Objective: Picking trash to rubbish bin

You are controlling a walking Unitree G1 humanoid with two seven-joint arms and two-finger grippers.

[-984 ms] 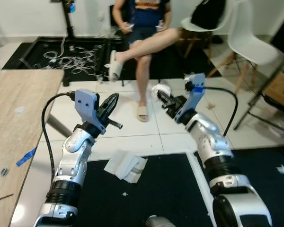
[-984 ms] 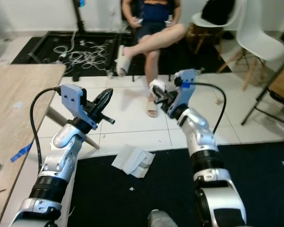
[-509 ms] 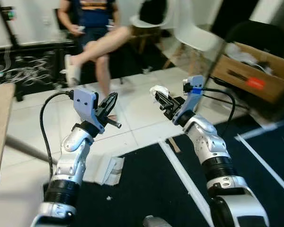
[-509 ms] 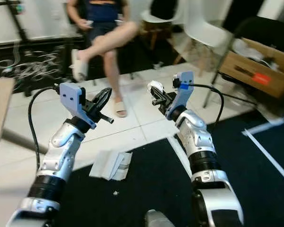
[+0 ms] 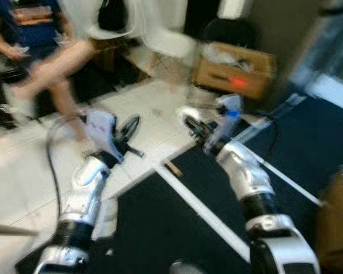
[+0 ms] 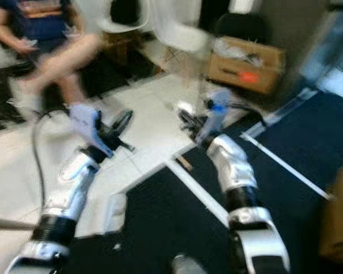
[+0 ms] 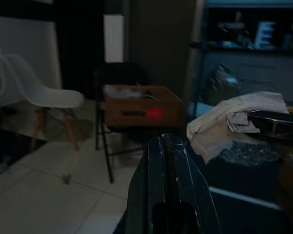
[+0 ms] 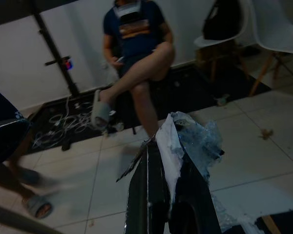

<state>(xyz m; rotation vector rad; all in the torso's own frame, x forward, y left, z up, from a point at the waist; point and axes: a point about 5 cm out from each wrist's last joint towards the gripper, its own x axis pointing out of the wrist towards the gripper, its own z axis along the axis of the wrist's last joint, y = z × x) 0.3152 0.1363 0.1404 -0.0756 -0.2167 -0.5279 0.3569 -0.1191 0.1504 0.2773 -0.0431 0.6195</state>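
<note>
Clearly light and soft, the crumpled tissue-and-plastic wad [image 8: 185,139] sat pinched in the right hand [image 8: 168,195]; the left hand [image 7: 167,161] was pressed together, empty.

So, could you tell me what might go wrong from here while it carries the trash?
The trash sits at the tips of the right gripper, much of it hanging loose, so it may slip out. The head views are blurred from turning, so the arms could swing toward the person or the cardboard box.
</note>
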